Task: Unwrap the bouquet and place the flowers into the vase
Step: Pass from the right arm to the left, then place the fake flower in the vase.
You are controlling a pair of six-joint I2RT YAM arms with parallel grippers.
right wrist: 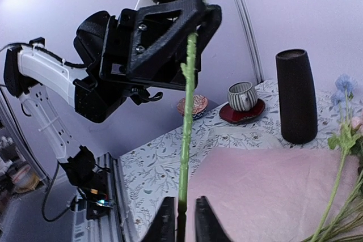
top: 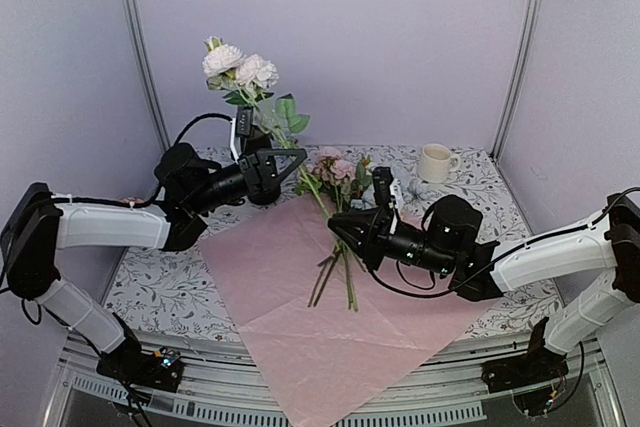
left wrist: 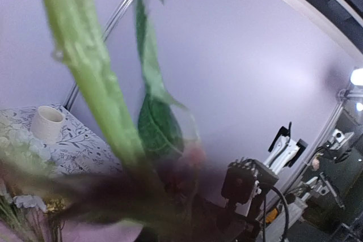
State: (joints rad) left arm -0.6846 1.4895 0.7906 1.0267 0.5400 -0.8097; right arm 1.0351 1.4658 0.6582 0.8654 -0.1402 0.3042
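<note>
One white rose stem is standing nearly upright between the two arms. Its long axis is running from the cut end at the bottom up to the white blooms, which are leaning slightly toward the back wall. The right gripper is pinching the cut end, its jaws drawn in close on either side. The left gripper is reaching across higher up, with the stem passing between its jaws (seen side-on, so I cannot tell whether they are gripping it). In the left wrist view the stem is showing only as a blurred green bar.

The black vase is standing upright on the patterned surface, just beyond the far edge of the spread pink wrapping paper. From above it is hard to pick out behind the left arm. The other flowers are lying on the paper, blooms pointing away from the arms and stems toward them.
</note>
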